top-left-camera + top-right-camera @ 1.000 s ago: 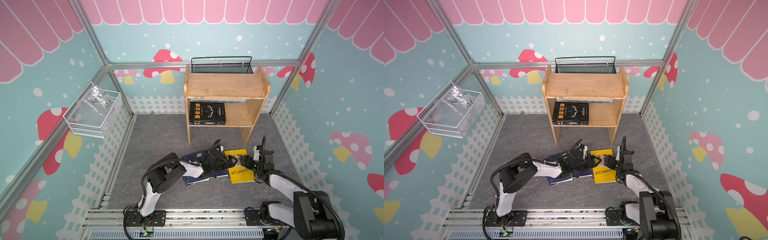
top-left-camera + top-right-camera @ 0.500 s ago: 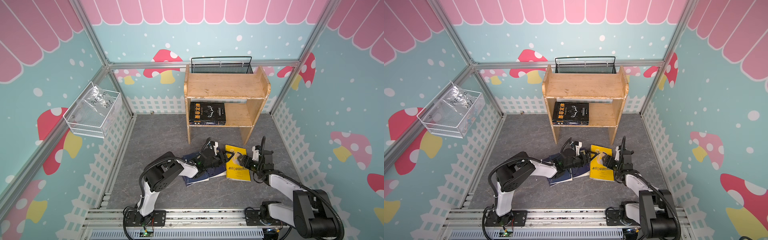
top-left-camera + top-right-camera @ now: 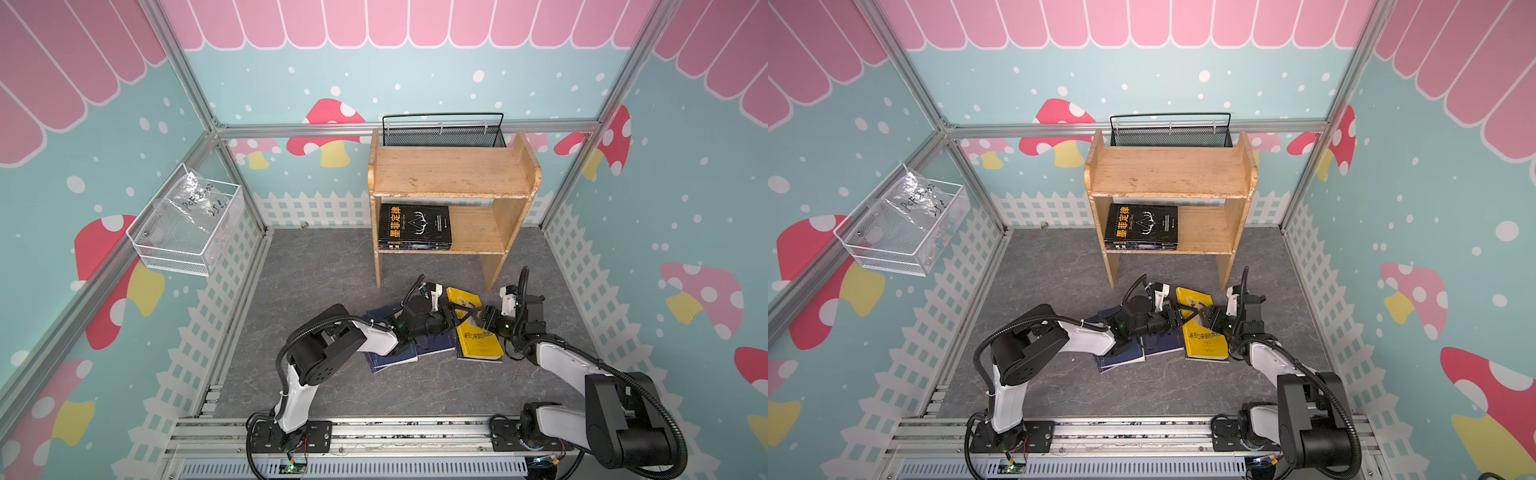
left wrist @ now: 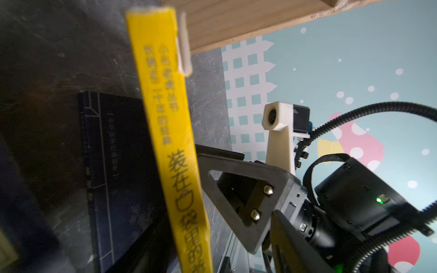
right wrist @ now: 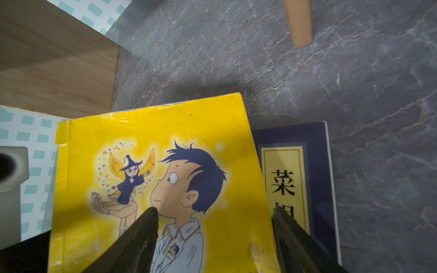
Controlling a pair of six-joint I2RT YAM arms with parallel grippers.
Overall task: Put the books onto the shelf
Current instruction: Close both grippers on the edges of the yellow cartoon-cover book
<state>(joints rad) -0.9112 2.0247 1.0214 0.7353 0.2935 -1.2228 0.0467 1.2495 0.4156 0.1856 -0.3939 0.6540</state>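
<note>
The bright yellow book [image 3: 478, 336] [image 3: 1204, 340] is propped up over a navy book in front of the shelf [image 3: 453, 170] [image 3: 1167, 170], its far end tipped up. My left gripper [image 3: 455, 318] [image 3: 1179, 318] [image 4: 212, 250] straddles the book's spine edge [image 4: 165, 118], jaws partly closed, with a gap still showing on one side. My right gripper [image 3: 478, 316] [image 3: 1202, 316] [image 5: 212, 236] is open over the cartoon cover [image 5: 153, 153]. Navy books [image 3: 390, 353] [image 3: 1121, 357] [image 5: 283, 179] [image 4: 118, 165] lie beside it, under the left arm. A black antler book [image 3: 415, 224] [image 3: 1142, 224] tops a small stack on the lower tier.
A black mesh basket [image 3: 442, 131] stands behind the shelf top. A white wire basket [image 3: 187, 224] hangs on the left wall. The shelf's plank legs [image 5: 47, 59] stand just beyond the grippers. The aluminium base rail [image 3: 374, 432] runs along the front.
The yellow book has turned and its far end has lifted off the floor. My left jaws have narrowed round its edge. The right gripper has stayed open, barely moving.
</note>
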